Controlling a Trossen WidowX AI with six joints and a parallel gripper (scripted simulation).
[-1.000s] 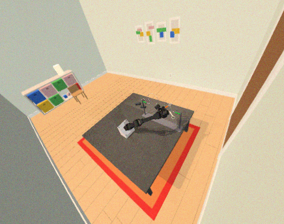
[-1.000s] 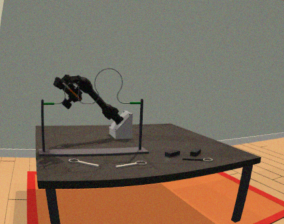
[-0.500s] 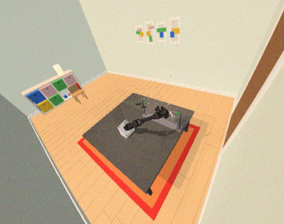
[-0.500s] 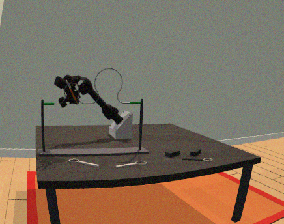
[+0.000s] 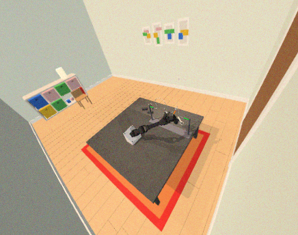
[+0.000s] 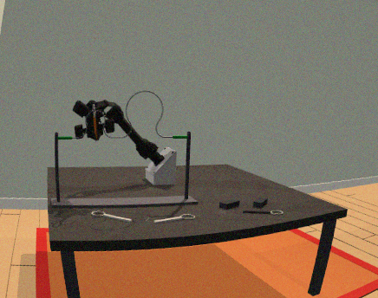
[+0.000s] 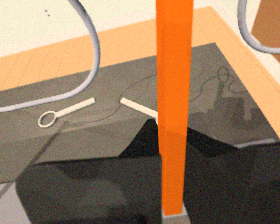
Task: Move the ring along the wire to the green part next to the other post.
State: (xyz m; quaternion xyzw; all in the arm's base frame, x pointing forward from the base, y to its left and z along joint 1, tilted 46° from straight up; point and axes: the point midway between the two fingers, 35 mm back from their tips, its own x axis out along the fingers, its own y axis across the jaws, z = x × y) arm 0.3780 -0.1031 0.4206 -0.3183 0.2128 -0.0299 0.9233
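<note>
My gripper is shut on the orange handle, which stands upright between the fingers in the wrist view. It is near the left post of the exterior view, inward of that post's green part. The other green part is by the right post. The grey wire rises in a large loop between them and passes close behind the gripper. The ring cannot be made out, so whether the wire runs through it cannot be told.
Two pale ring-ended sticks lie on the dark table in front of the stand's base. Black blocks and a dark ring-ended stick lie to the right. The arm's white base stands behind.
</note>
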